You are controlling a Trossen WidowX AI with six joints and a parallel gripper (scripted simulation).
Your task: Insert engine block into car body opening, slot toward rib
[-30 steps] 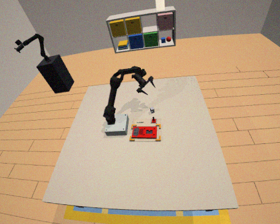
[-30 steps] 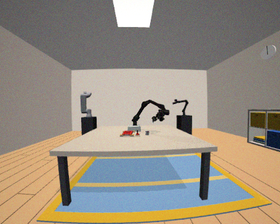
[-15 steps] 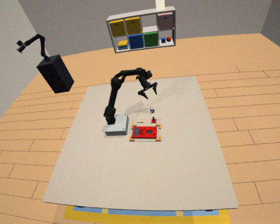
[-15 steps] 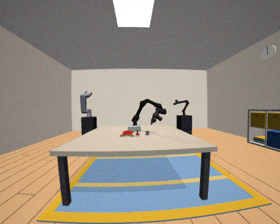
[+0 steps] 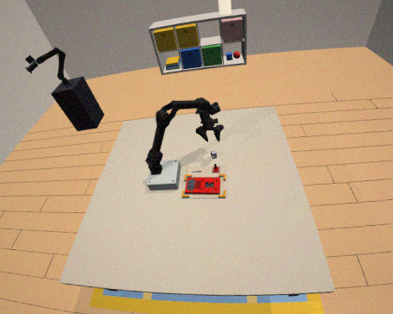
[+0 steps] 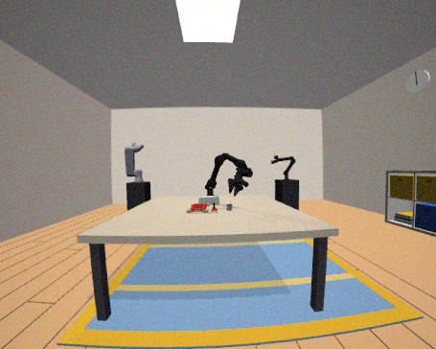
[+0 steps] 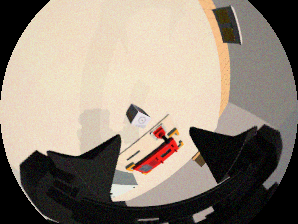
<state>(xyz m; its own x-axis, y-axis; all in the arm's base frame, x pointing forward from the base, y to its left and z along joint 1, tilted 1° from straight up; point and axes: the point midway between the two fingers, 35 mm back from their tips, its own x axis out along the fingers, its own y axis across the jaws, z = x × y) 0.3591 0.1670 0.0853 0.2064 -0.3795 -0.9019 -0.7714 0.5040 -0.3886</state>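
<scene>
The engine block (image 5: pixel 213 154) (image 6: pixel 229 207) (image 7: pixel 138 116) is a small block with dark sides and a pale top. It stands on the table behind the car body; its slot side cannot be made out. The red car body (image 5: pixel 203 191) (image 6: pixel 198 207) (image 7: pixel 159 157) lies flat between orange corner brackets (image 5: pixel 222 195), with a dark opening (image 5: pixel 209 185) in its top. The rib is too small to tell. My gripper (image 5: pixel 212 141) (image 6: pixel 234 194) (image 7: pixel 156 134) is open and empty, pointing down, well above the table and the engine block.
A small red piece with a black knob (image 5: pixel 216 169) (image 6: pixel 214 209) (image 7: pixel 159 132) stands between the engine block and the car body. A thin grey strip (image 5: pixel 196 172) lies behind the body. The arm's pale base box (image 5: pixel 163 178) (image 7: pixel 125 186) is left of the body.
</scene>
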